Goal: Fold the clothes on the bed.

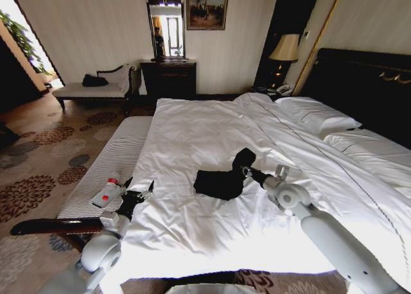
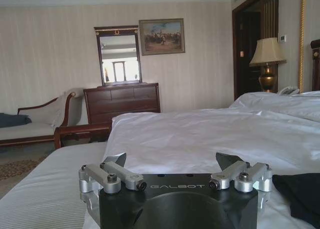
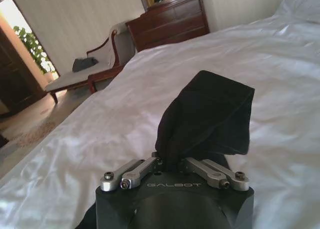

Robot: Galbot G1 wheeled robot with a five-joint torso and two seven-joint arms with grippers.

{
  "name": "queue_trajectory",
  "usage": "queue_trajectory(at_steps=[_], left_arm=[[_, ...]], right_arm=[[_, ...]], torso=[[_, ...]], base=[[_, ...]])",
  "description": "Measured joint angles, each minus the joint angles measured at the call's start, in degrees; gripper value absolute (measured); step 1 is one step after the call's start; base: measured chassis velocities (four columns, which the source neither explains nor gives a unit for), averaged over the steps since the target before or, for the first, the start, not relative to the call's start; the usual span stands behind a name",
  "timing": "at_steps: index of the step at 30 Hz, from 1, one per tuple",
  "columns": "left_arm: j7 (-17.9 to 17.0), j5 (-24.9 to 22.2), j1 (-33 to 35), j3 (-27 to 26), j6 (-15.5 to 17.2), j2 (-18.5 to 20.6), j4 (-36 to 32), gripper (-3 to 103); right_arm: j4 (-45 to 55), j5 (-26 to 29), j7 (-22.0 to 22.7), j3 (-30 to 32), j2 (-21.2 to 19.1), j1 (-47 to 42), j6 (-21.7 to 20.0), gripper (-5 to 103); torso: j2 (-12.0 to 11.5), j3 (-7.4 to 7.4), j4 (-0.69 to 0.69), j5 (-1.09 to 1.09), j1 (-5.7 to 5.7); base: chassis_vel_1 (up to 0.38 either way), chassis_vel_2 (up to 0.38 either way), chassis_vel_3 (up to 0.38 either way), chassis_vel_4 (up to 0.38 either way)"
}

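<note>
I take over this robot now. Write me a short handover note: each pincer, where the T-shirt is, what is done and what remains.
Right pincer: shut on the black T-shirt, holding one part of the cloth lifted above the sheet.
Left pincer: open, holding nothing, low at the edge of the bed beside the striped bench, apart from the shirt.
T-shirt: partly folded in a compact dark shape near the middle of the white sheet, one part raised by the right pincer.
Done: the shirt is gripped.
Left: the shirt is only partly folded and folding remains.
</note>
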Motion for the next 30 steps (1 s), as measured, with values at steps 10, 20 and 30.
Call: queue_trajectory(at_steps=[10,20,30], left_arm=[[0.0,0.0,1.5,-1.7,0.0,0.1,-0.7,100],[0.6,-0.2,4.1,-4.3,-0.3,-0.1,-1.6,100],[0.8,-0.2,4.5,-4.7,-0.4,-0.4,-2.3,100]], right_arm=[[-6.1,-4.1,-0.5,-8.0,3.9,5.7,0.9,5],[-11.7,-7.0,-1.0,-11.7,5.9,8.5,1.6,5],[-11.3,-8.2,-1.8,-13.6,5.2,8.1,1.6,5]], torso=[[0.0,0.0,0.02,-0.01,0.0],[0.0,0.0,0.01,0.01,0.0],[0.0,0.0,0.0,0.0,0.0]], base=[[0.0,0.0,0.0,0.0],[0.0,0.0,0.0,0.0],[0.0,0.0,0.0,0.0]])
